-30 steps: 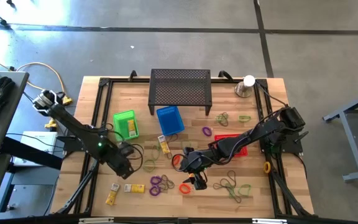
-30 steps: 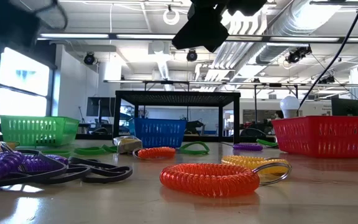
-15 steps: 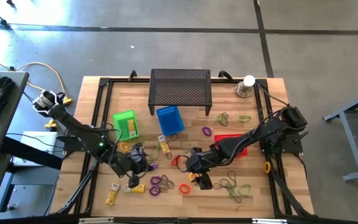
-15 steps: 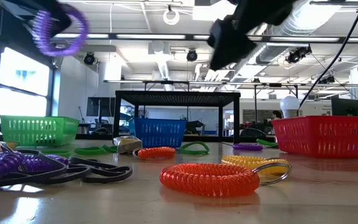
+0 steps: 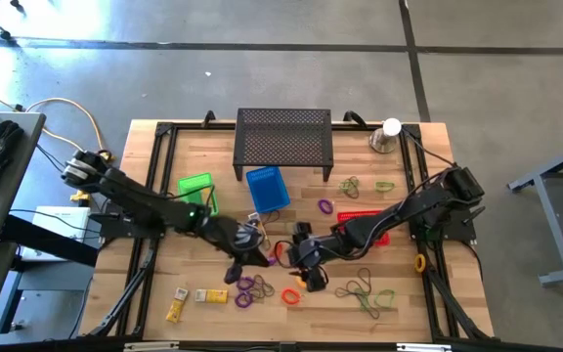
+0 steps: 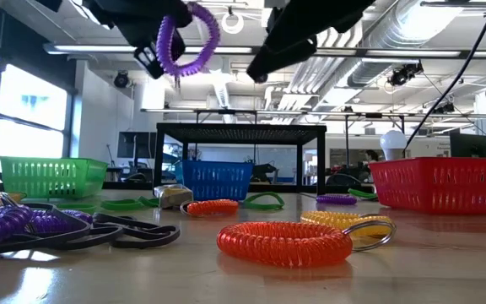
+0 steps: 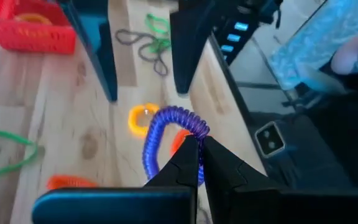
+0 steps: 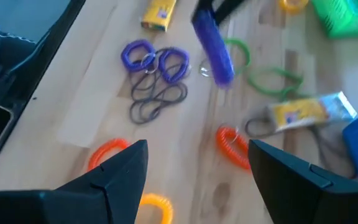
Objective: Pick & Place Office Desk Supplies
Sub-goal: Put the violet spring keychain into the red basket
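My left gripper point(image 7: 197, 152) is shut on a purple coil loop point(image 7: 166, 134), held high over the middle of the table point(image 6: 188, 38) point(image 8: 213, 46). In the high view it point(image 5: 250, 246) reaches in from the left. My right gripper point(image 8: 197, 180) stands open just to its right point(image 5: 306, 277), above an orange coil point(image 8: 232, 146), touching nothing. More purple coils point(image 5: 252, 286), dark loops point(image 8: 157, 99), orange coils point(image 6: 283, 242), a yellow coil point(image 7: 143, 118), green loops point(image 5: 379, 298) and yellow packets point(image 5: 211, 295) lie flat on the wood. My left gripper pinches the purple coil at one spot on its ring point(image 7: 192, 129), between the two fingers' free ends. The fingers slant down from the table's left. The coil is lifted clear and sticks out beyond the fingertips, its ring open toward the near edge point(image 6: 194, 34).
A green basket point(image 5: 198, 191), a blue basket point(image 5: 267, 188) and a red basket point(image 5: 365, 220) stand mid-table. A black perforated stand point(image 5: 283, 142) is at the far edge, a silver cup with a white ball point(image 5: 387, 135) at the far right. Black frame rails point(image 5: 154, 176) line the sides.
My left gripper has swung toward the table's right edge and risen a little, rolling its wrist. It has carried the purple coil clear of the table to a spot beside my right gripper. It has stayed shut.
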Robot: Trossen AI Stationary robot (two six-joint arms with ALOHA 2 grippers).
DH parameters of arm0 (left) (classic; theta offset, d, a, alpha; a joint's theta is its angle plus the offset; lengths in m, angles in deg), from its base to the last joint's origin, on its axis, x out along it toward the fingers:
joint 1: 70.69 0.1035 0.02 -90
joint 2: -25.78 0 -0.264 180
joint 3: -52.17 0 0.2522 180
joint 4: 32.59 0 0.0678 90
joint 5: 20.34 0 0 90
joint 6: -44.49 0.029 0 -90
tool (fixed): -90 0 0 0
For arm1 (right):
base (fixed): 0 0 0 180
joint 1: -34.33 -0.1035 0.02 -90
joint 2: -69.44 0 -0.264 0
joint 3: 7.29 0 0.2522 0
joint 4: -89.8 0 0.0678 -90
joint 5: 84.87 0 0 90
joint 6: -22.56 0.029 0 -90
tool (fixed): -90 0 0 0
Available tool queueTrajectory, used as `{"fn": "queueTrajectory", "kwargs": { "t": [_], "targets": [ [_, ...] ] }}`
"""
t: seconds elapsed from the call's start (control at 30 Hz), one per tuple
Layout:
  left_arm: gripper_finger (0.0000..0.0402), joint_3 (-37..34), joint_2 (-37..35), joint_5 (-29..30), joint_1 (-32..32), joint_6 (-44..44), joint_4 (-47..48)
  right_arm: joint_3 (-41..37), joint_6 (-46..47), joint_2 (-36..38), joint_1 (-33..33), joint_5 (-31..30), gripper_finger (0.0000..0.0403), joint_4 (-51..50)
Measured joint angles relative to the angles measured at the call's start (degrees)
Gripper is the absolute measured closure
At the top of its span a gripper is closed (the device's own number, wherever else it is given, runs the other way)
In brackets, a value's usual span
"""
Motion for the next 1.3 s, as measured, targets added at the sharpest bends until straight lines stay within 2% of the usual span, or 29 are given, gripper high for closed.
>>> {"fn": "queueTrajectory", "kwargs": {
  "t": [0.2,0.4,0.57,0.77,1.0,1.3],
  "targets": [
    [0.0400,0.0,0.2,-0.2,1.3,2.8,-1.4,0.0,-4.4,0.0,1.8,0.1,0.0137,4.8],
    [0.0400,0.0,0.3,0.1,1.5,3.5,-1.9,0.0,-4.7,0.0,3.8,0.4,0.0137,9.8],
    [0.0400,0.0,0.3,0.9,1.5,3.7,-2.4,0.0,-4.5,0.0,4.8,6.0,0.0137,11.4],
    [0.0400,0.0,0.3,3.3,1.9,4.6,-2.4,0.0,-4.7,0.0,4.3,6.6,0.0146,11.6],
    [0.0400,0.0,0.3,3.3,2.6,5.2,-2.4,0.0,-5.0,-1.9,4.4,6.1,0.0215,11.7],
    [0.0400,0.0,0.3,3.3,2.7,5.2,-2.3,0.0,-6.0,-2.8,5.5,7.3,0.0367,11.8]
  ]
}}
